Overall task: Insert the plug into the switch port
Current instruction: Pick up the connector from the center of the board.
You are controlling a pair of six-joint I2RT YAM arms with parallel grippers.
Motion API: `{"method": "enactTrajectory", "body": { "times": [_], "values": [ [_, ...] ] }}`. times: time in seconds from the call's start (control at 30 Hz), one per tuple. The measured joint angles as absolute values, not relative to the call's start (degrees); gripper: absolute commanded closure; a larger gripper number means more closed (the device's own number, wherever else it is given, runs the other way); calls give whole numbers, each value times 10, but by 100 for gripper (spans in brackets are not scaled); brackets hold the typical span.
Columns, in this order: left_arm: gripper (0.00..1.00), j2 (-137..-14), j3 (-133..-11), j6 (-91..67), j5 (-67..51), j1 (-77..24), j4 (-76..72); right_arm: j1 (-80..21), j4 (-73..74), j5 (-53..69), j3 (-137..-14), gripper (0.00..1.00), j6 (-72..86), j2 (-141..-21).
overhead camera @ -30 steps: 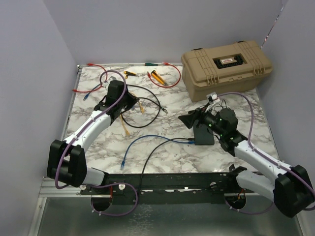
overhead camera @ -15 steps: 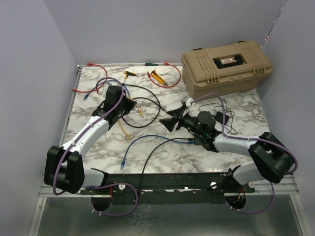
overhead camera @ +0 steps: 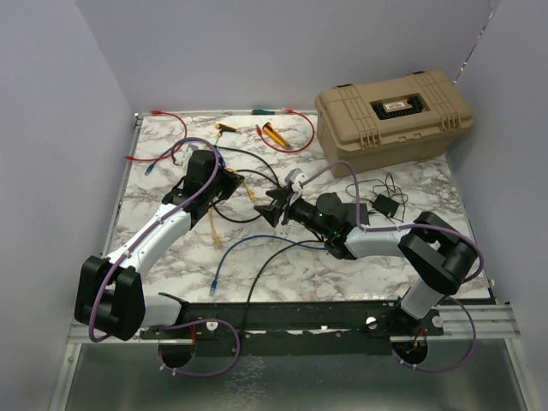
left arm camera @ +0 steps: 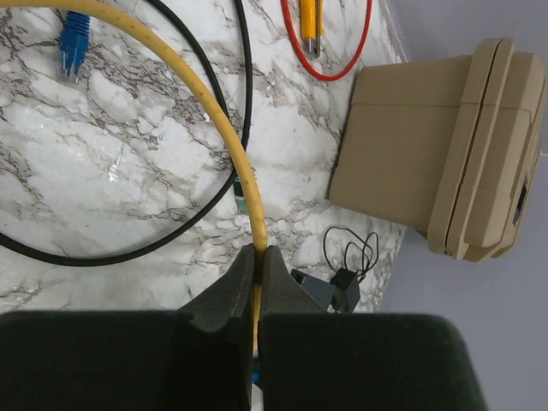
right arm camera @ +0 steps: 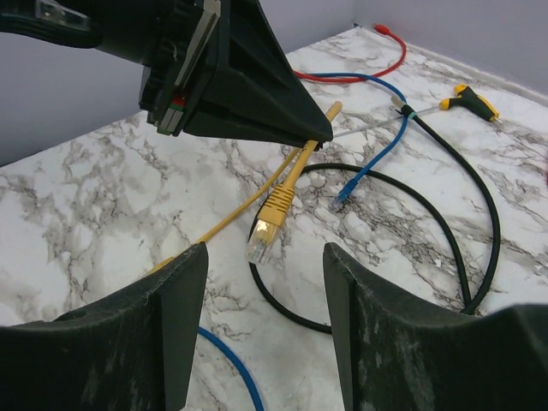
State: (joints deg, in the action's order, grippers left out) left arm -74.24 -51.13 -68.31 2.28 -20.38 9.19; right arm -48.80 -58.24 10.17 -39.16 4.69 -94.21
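1. Take the tan case point(overhead camera: 394, 116) as your landmark; it stands on the marble table point(overhead camera: 428, 193).
2. Your left gripper point(left arm camera: 257, 259) is squeezed fully together on the yellow cable point(left arm camera: 233, 150), which is pinched between its fingertips. From overhead, this gripper is well to the left of the tan case and somewhat nearer the arm bases.
3. The plug point(right arm camera: 267, 224) is at the end of that yellow cable, just past the left gripper's tips. It is tilted with its clear tip pointing down toward the marble. Whether the tip touches the table cannot be told.
4. Your right gripper point(overhead camera: 276, 205) is partly spread and has hold of nothing. Its fingers point(right arm camera: 175, 325) stand on either side of the plug with a gap on each side. It sits between the left gripper and the tan case.
5. You cannot pick out the switch in these views. The right arm lies across the marble on the near side of the tan case.
6. A small black power adapter point(overhead camera: 383, 205) with a thin coiled cord lies just in front of the tan case.
7. A black cable point(right arm camera: 462, 257) loops on the marble around the plug, and a blue cable point(right arm camera: 385, 137) runs past it on the side away from the tan case.
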Motion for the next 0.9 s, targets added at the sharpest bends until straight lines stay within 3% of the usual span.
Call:
{"method": "enactTrajectory", "body": {
  "times": [0.3, 0.53, 0.77, 0.9],
  "values": [
    [100, -742, -511, -701, 11, -209, 81, -504, -587, 73, -410, 50, 5, -982],
    [100, -741, -509, -712, 8, -211, 74, -514, -588, 54, -415, 67, -21, -994],
    [100, -741, -506, -716, 8, -212, 69, -518, -590, 37, -419, 98, -35, -996],
    [100, -739, -505, -717, 9, -211, 65, -518, -589, 24, -419, 99, -39, -996]
  ]
}}
